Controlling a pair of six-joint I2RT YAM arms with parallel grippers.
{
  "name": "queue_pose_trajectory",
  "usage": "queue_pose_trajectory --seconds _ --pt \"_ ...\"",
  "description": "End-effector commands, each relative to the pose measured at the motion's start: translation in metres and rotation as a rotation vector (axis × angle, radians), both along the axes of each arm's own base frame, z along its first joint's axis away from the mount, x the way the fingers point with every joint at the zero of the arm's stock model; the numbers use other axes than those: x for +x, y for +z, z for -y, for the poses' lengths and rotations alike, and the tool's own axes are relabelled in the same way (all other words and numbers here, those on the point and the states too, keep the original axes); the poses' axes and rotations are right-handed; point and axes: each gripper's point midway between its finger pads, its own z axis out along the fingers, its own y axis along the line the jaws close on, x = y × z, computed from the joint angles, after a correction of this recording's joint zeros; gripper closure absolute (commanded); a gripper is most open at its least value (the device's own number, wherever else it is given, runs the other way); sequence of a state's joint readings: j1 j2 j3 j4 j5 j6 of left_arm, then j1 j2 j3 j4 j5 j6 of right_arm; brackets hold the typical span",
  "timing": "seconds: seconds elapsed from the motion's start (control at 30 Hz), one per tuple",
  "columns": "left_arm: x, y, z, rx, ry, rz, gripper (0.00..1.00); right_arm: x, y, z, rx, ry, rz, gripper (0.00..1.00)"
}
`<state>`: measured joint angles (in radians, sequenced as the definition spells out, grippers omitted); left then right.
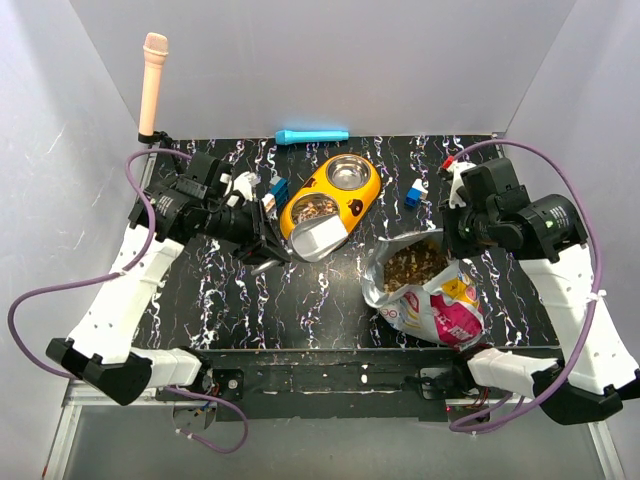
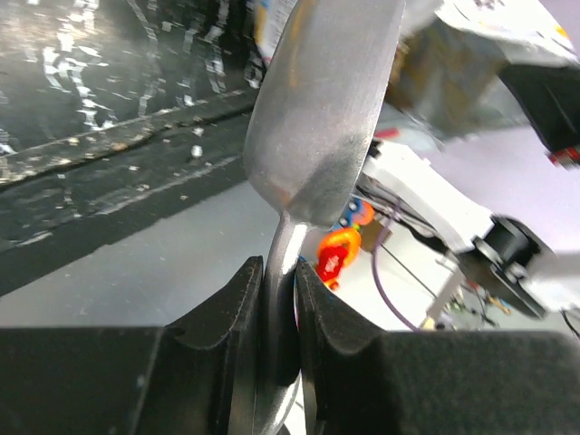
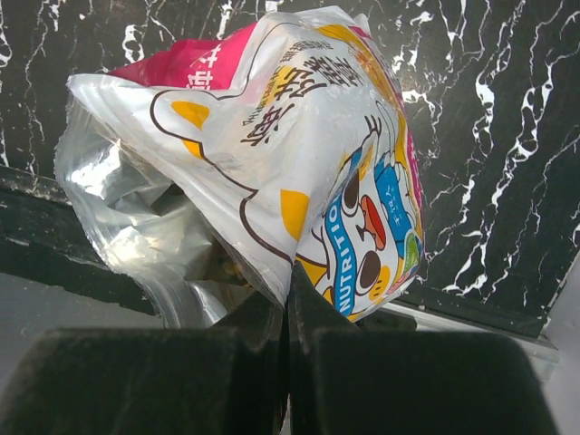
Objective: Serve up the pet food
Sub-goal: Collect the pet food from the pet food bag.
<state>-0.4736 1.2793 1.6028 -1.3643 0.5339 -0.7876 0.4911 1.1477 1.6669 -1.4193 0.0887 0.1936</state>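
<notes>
left claw gripped the scoop handle; right claw pinched the bag, kibble heaped just below it. if that pinch slipped, the bag could slump and spill across the desk.

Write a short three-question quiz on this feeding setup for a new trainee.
1. True or false: the right gripper is shut on the edge of the foil bag.
2. Multiple choice: what does the left gripper hold?
A) a folded cloth
B) a metal scoop, clamped by its handle
C) nothing
3. Fill in: in the yellow double bowl, the kibble lies in the compartment ____ the arms' bases (nearer to / farther from).

Key: 1 true; 2 B; 3 nearer to.
</notes>
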Motion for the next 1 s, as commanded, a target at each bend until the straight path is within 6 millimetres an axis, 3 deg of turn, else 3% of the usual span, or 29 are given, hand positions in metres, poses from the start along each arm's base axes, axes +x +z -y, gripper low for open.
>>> queue_pose_trajectory --seconds 0.0,0.17,0.27,0.47,0.63,0.77,0.97 --pt "-0.034 0.057 0.014 -0.225 -0.163 0.019 1.0 0.043 0.072 -0.048 0.251 0.087 0.292 0.99" --pt "-0.049 0.07 0.017 -0.293 -0.235 0.005 1.0 0.048 0.074 -0.066 0.27 0.123 0.272 0.99" --pt "-0.043 0.069 0.02 -0.293 -0.258 0.014 1.0 0.049 0.076 -0.075 0.26 0.144 0.276 0.99" --pt "-0.061 0.049 0.026 -0.243 -0.354 -0.066 1.0 0.051 0.074 -0.09 0.241 0.164 0.277 0.99" --pt "-0.077 0.005 0.017 -0.099 -0.376 -0.173 1.0 0.052 0.073 -0.1 0.232 0.19 0.285 0.99" --pt "-0.055 -0.024 0.023 -0.021 -0.288 -0.2 1.0 0.048 0.072 -0.104 0.208 0.219 0.293 0.99" --pt "-0.012 -0.028 0.053 -0.07 -0.177 -0.183 1.0 0.039 0.064 -0.104 0.173 0.25 0.291 0.99"
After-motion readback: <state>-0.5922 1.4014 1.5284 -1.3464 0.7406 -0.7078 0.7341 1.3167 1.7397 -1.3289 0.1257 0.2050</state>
